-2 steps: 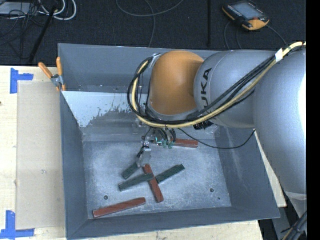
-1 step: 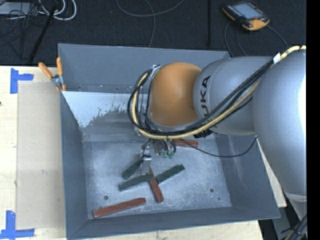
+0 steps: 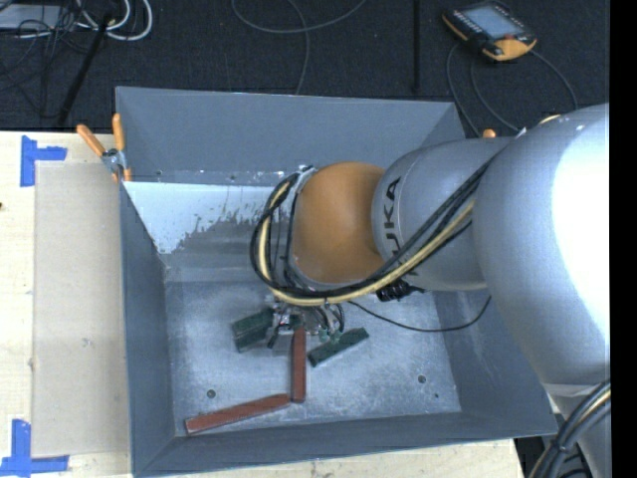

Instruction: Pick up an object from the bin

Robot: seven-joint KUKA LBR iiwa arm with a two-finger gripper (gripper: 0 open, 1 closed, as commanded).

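A dark floor (image 3: 299, 38) is seen behind the grey metal bin (image 3: 289, 127), with loose cables and a handheld controller (image 3: 491, 28) lying on it beyond the bin's far edge.

Down near the middle of the bin floor, the gripper (image 3: 299, 319) is lowered into a small cluster of things. It is largely hidden under the wrist, so it cannot be told whether it is open or closed, or whether anything is held. Just beside it, on the side toward the bin's left wall, a dark green block (image 3: 254, 329) is lying flat. A second dark green block (image 3: 338, 347) is lying tilted on the side toward the right wall. Between the two, the upper end of a short reddish-brown bar (image 3: 298, 364) is found right under the gripper, with the bar running toward the near edge. At its lower end a longer reddish-brown bar (image 3: 239, 413) is met, which stretches toward the near left corner. Whether the two bars are one L-shaped piece cannot be told.

Above the gripper, the wrist is capped by a rounded orange cover (image 3: 333, 222), and yellow and black cables (image 3: 271, 252) are looped round it. The silver arm (image 3: 537, 227) is extended in over the bin's right wall.
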